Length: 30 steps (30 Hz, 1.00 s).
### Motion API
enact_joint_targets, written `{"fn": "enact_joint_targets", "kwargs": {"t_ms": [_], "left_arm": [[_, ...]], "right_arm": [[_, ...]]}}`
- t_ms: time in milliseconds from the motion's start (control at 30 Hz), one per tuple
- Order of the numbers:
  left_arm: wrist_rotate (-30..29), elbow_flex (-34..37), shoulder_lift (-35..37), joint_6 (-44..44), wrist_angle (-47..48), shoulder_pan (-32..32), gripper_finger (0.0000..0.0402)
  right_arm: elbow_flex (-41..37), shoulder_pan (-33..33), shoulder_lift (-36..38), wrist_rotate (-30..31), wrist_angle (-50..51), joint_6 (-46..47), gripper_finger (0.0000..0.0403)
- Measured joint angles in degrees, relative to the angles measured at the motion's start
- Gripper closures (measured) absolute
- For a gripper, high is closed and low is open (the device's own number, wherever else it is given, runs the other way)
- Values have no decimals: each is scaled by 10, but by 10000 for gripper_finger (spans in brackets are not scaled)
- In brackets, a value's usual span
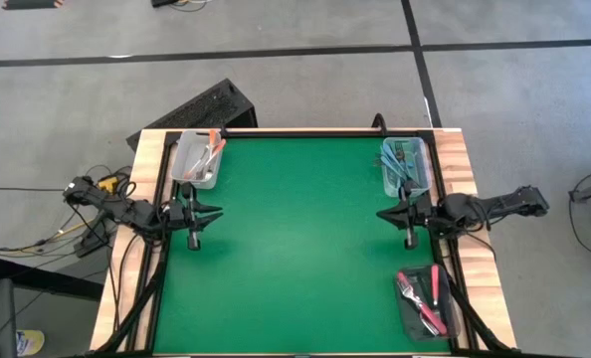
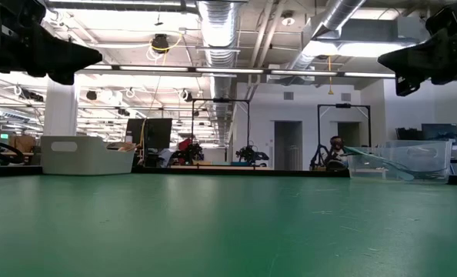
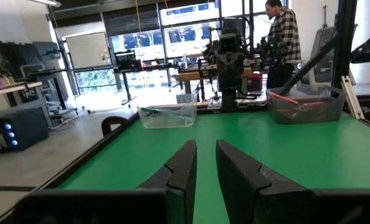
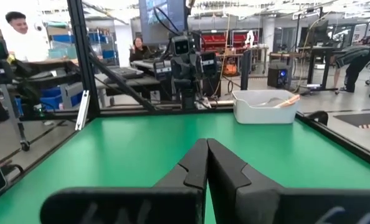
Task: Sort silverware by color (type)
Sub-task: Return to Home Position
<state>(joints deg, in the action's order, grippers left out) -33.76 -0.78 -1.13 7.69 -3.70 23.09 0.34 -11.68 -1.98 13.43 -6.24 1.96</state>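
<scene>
The silverware lies sorted in three bins. Orange-handled forks are in the white bin at the far left. Teal forks are in the clear bin at the far right. Pink-red forks are in the dark bin at the near right. My left gripper hangs level over the table's left side, with a narrow gap between its fingers and nothing in it. My right gripper hangs level over the right side, its fingertips shut together on nothing.
The green mat lies bare between the two arms. A black frame rail runs round the table. Beyond the table people are in the room: one behind the right arm, three behind the left.
</scene>
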Motion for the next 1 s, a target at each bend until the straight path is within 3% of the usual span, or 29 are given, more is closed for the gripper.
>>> {"fn": "enact_joint_targets", "kwargs": {"t_ms": [1000], "left_arm": [[0, -2, 0, 0, 4, 0, 349]], "right_arm": [[0, 0, 0, 0, 32, 0, 369]]}}
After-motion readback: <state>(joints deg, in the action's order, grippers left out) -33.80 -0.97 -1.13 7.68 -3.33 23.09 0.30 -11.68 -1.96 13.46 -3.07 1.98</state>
